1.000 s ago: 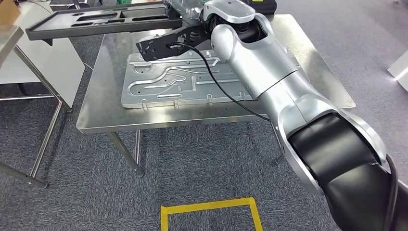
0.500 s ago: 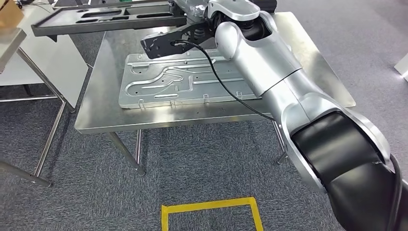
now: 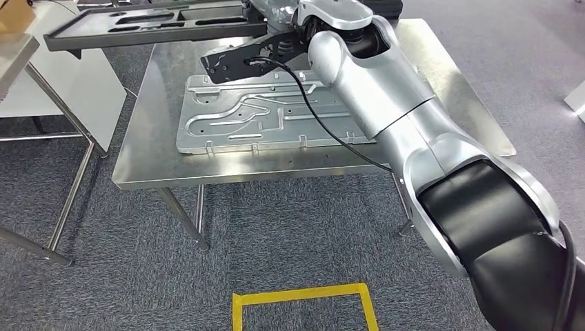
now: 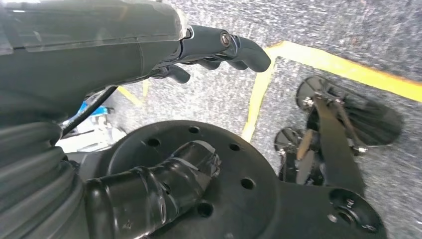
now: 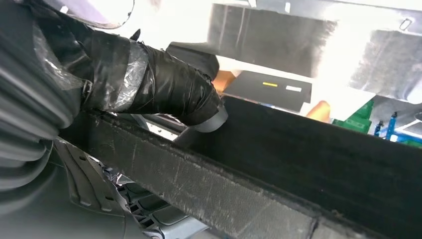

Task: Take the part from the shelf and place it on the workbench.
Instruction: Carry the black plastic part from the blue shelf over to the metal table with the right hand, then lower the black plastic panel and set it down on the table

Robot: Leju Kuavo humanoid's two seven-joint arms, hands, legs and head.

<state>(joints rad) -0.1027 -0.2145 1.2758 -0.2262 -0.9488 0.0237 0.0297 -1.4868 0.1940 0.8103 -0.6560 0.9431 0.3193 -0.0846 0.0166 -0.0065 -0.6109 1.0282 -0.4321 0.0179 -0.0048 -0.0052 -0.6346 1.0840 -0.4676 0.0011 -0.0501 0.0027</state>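
The part is a long black tray-like panel (image 3: 152, 24) with cut-outs, held level above the far left side of the steel workbench (image 3: 207, 169). My right hand (image 3: 279, 17) grips its right end, at the top edge of the head view. In the right wrist view the taped thumb (image 5: 164, 89) presses on the panel's black rim (image 5: 298, 164). My left hand (image 4: 214, 45) hangs over the carpet, holding nothing, its fingers loosely bent.
A silver stamped metal plate (image 3: 255, 114) lies flat on the workbench under my right forearm. A white table with metal legs (image 3: 76, 158) stands left of the bench. Yellow floor tape (image 3: 303, 296) marks a square on the grey carpet.
The whole view has shifted slightly. The black panel and my right hand sit a little higher in the picture, still above the bench's far side.
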